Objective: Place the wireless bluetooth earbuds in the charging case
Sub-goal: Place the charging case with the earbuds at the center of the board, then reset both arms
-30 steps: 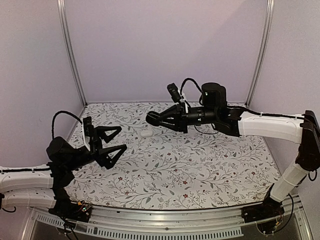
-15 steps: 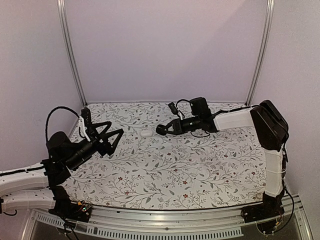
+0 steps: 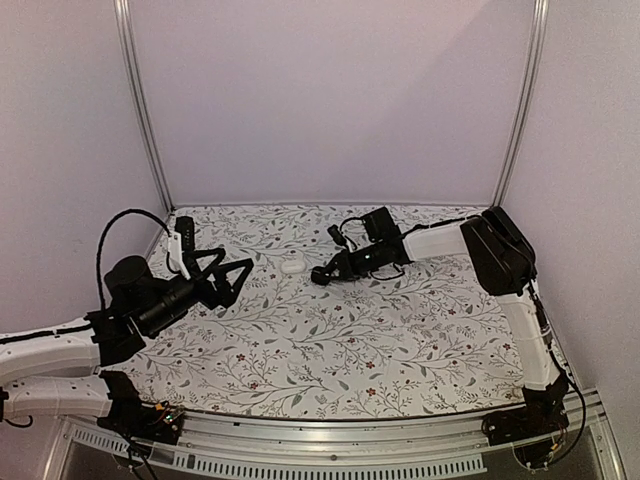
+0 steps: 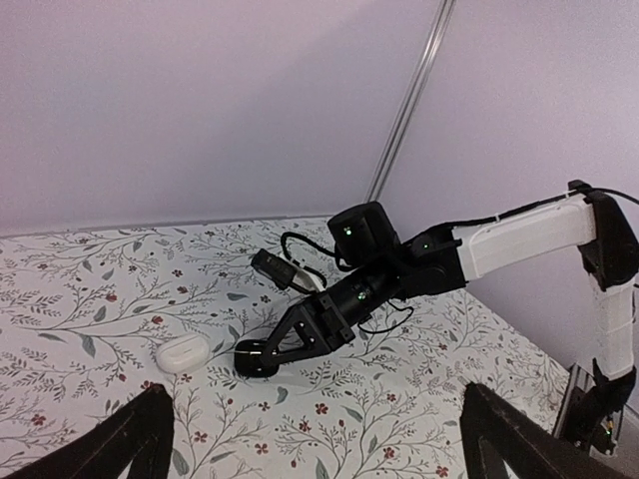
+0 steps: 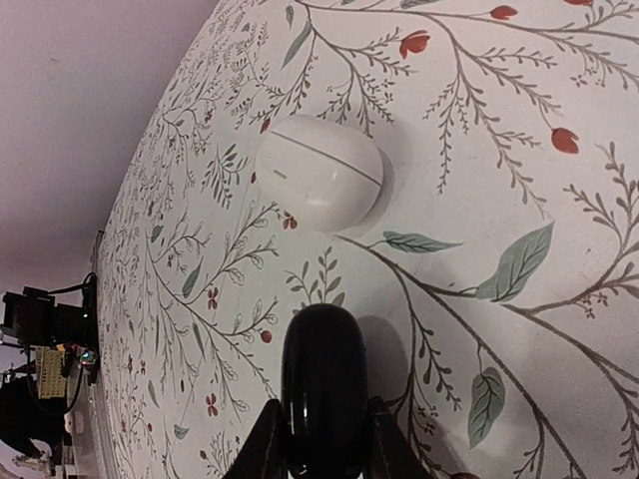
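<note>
Clamping black rounded case (image 5: 319, 374) in right gripper (image 5: 321, 437), low over table (image 3: 400, 340), long axis pointing at white case (image 5: 319, 172) just ahead; holding left gripper (image 3: 238, 282) wide open, empty, farther away; spotting no earbuds in any view

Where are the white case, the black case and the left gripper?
White case (image 5: 319, 172), right wrist view, middle of shell.
Black case (image 5: 321, 384), right wrist view, glossy front.
Left gripper (image 3: 238, 282), top view, between its fingertips.

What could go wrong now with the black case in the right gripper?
The glossy black case is pinched only at one end by the right gripper, so it might slip or twist. It is also close to the closed white case and may knock it away.
</note>
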Controlling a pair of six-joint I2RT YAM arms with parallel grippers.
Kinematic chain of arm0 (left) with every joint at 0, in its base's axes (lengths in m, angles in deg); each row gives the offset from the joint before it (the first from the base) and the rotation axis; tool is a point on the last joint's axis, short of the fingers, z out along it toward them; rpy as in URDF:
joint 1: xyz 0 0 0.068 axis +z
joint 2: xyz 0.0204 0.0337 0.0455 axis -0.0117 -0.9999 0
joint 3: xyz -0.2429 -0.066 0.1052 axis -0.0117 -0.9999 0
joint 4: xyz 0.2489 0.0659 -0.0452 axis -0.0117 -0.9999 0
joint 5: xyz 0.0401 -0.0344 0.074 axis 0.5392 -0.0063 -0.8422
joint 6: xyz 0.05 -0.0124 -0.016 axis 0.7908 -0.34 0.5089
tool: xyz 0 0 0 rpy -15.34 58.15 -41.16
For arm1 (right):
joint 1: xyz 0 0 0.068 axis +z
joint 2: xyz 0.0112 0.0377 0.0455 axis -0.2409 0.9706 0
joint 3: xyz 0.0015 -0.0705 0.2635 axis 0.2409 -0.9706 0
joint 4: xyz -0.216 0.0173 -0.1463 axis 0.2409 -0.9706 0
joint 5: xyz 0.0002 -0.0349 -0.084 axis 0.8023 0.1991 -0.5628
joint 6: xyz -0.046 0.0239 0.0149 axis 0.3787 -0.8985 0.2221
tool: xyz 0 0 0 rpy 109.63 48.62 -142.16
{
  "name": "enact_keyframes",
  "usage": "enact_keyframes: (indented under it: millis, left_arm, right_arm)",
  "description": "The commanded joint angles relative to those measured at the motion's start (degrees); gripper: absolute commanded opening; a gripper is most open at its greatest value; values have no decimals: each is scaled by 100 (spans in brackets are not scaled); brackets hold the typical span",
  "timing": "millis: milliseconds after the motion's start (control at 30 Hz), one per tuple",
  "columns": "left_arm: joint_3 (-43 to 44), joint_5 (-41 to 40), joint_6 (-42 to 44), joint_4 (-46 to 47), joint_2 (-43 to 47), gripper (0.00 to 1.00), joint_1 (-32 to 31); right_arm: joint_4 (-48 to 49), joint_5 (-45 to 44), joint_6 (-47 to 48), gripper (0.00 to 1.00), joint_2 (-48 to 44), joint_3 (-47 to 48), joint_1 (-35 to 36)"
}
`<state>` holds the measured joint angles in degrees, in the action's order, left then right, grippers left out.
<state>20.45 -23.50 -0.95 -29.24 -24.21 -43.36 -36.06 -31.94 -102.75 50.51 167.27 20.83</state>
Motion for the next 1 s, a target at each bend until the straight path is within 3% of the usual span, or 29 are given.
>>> enact_keyframes:
  millis: [0,200,333,467,700,967]
  left_arm:
    - [266,-16,-39,-290,-187,100,105]
    - [357,-16,-154,-332,-374,100,148]
    - [558,24,-172,-665,-536,100,204]
    - [888,97,-160,-1166,-880,100,320]
    - [1447,211,-124,-1717,-1341,100,516]
    - [2164,336,84,-2280,-1875,100,652]
  right_arm:
    - [-280,-2,174,11,226,179,-83]
    - [-310,-98,196,39,250,188,-139]
    - [-480,-263,317,48,75,175,-259]
    - [-562,-486,478,65,-326,4,-434]
    - [-524,-556,681,79,-1264,-542,-820]
    - [-69,-1174,1070,91,-3443,-2135,-871]
